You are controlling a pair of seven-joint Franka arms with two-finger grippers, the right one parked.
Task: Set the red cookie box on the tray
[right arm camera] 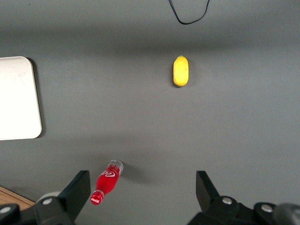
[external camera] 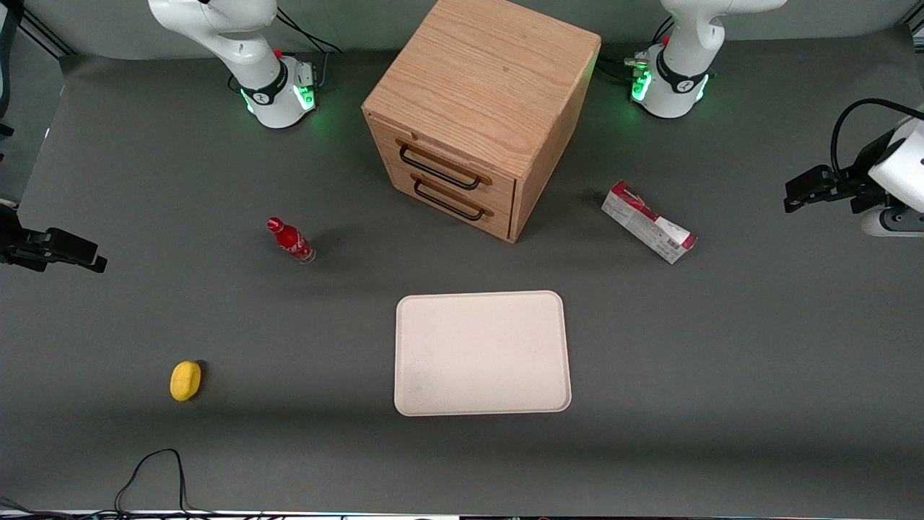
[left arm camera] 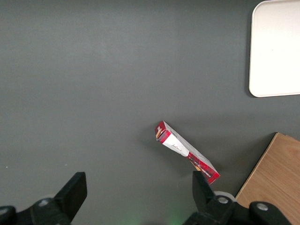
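The red cookie box (external camera: 648,231) lies flat on the dark surface (external camera: 758,361), angled, near the wooden drawer cabinet (external camera: 476,115) and toward the working arm's end of the table. The tray (external camera: 482,352) sits nearer the front camera than the cabinet, well apart from the box, with nothing on it. The gripper (left arm camera: 136,194) hangs above the surface with its fingers spread wide, holding nothing; from the wrist camera the box lies ahead, mostly between the two fingers but nearer one.

From where I stand, the job has not properly begun: the box needs picking up first.

The trouble I'd expect comes from the box's shape and lie. It is thin and low, so fingers coming down across it could meet the surface before getting a firm hold, or pinch only an edge. It also sits on a slant to the gripper, so without a turn of the wrist one finger may nudge an end and spin it toward the cabinet. A grip far from the middle could let the long carton droop and catch the tray's rim.

The small red bottle (external camera: 291,240) and a yellow lemon-like object (external camera: 185,380) lie toward the parked arm's end, out of the way.
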